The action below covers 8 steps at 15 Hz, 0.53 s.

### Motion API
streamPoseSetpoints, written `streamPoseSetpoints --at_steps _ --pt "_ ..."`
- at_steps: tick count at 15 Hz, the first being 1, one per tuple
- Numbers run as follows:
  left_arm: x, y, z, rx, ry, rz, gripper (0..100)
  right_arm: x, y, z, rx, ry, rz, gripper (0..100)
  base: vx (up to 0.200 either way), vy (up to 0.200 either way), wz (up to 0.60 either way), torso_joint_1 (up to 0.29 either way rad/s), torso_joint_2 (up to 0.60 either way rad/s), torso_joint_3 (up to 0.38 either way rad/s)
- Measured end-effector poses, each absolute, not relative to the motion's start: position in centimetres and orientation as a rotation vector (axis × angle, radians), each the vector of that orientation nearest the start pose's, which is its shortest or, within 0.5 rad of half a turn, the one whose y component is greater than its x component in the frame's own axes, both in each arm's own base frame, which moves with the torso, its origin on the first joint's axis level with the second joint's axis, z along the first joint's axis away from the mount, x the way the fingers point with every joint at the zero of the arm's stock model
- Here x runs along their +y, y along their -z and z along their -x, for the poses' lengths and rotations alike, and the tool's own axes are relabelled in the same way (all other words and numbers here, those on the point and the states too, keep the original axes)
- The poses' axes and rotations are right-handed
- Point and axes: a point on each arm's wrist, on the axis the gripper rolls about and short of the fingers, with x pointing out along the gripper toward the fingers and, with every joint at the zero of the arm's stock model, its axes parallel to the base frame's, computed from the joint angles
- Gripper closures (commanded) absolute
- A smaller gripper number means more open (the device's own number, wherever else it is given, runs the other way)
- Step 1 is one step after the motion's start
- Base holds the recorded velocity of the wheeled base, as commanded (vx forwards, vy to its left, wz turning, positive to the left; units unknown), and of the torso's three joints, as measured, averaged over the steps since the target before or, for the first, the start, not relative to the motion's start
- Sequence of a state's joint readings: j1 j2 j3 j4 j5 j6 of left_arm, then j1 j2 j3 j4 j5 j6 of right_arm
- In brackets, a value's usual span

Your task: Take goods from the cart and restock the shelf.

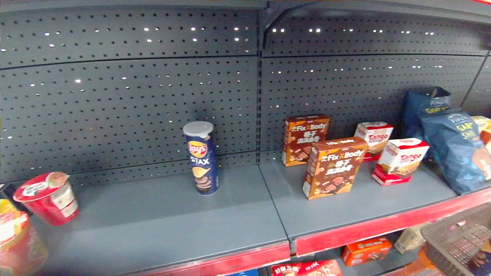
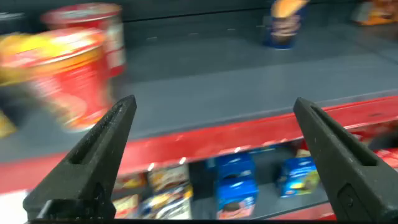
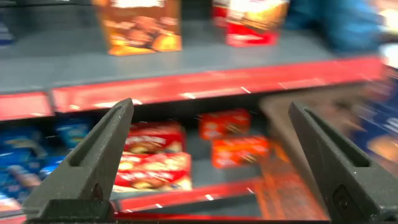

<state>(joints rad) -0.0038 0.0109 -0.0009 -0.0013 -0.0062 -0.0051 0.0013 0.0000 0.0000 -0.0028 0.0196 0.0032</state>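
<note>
Head view: chips can (image 1: 201, 158) upright on shelf (image 1: 153, 222), easily toppled if brushed. Left gripper (image 2: 214, 102), right gripper (image 3: 211, 104) spread wide, empty.

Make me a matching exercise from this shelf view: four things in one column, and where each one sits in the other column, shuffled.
Things
1. chips can
2. red cup
3. front brown box
4. grey basket

Places
A. right half of the shelf, ahead of a matching box
B. off the shelf, lower right
C. left end of the shelf
D. upright, alone near the shelf's middle

Pairs: 1-D, 2-C, 3-A, 4-B
</note>
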Motion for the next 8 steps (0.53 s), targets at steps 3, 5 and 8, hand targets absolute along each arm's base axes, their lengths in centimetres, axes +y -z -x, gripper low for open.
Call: streamPoseSetpoints --at_steps 3,5,8 --pt "-0.01 -7.59 2.2 0.009 0.011 0.005 0 0.04 -7.58 2.28 -0.003 -0.02 -0.003 0 0.0 0.0 -0.6 0.005 0.0 0.001" --pt "-0.01 -7.61 2.2 0.009 0.012 0.005 0 0.04 -7.58 2.28 -0.003 -0.021 -0.003 0 0.0 0.0 -0.6 0.0 0.0 0.002" --pt "-0.01 -7.64 2.2 0.009 0.014 0.004 0 0.04 -7.58 2.28 -0.003 -0.021 -0.003 0 0.0 0.0 -0.6 0.002 0.0 0.004"
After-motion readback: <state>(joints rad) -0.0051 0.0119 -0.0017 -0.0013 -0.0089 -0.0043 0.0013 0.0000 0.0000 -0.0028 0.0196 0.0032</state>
